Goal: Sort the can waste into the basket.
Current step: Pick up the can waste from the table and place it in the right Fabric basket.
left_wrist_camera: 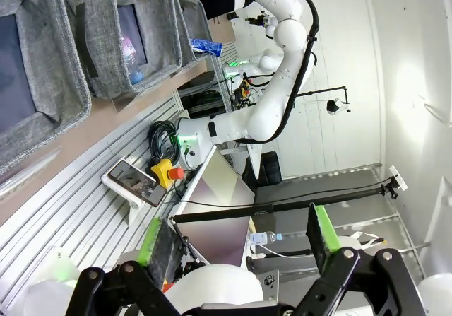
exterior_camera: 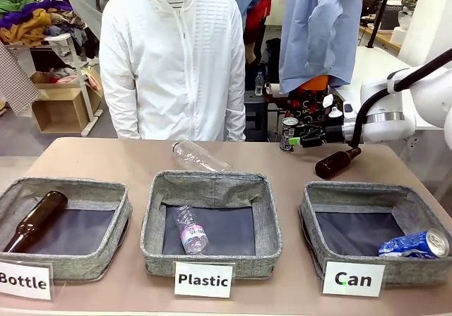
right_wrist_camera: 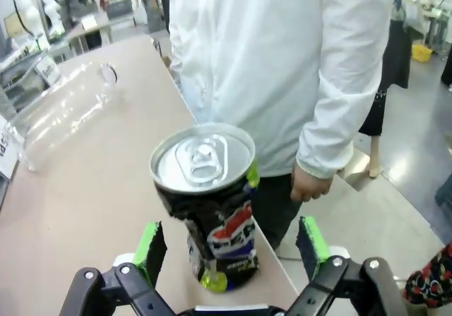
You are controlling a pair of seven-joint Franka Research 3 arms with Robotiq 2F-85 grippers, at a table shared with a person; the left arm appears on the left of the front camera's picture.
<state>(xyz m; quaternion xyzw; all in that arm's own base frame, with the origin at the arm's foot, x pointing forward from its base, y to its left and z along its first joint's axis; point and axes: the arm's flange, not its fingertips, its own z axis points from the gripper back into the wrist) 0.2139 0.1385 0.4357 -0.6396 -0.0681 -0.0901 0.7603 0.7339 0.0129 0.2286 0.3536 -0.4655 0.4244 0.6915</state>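
Note:
A dark crushed can (right_wrist_camera: 208, 203) with a silver top stands upright at the table's far edge, in front of the person; the front view has the same can (exterior_camera: 289, 128) at the far right. My right gripper (right_wrist_camera: 231, 245) is open, one green pad on each side of the can, neither touching it. My right gripper (exterior_camera: 292, 141) reaches in level from the right. A blue can (exterior_camera: 417, 244) lies in the grey basket (exterior_camera: 321, 206) carded "Can". My left gripper (left_wrist_camera: 240, 237) is open and holds nothing, pointing away from the table.
A brown glass bottle (exterior_camera: 337, 162) lies on the table just below my right arm. A clear plastic bottle (exterior_camera: 200, 156) lies behind the "Plastic" basket (exterior_camera: 212, 185), which holds another. The "Bottle" basket (exterior_camera: 67, 189) holds a brown bottle. The person (exterior_camera: 173, 54) stands at the far edge.

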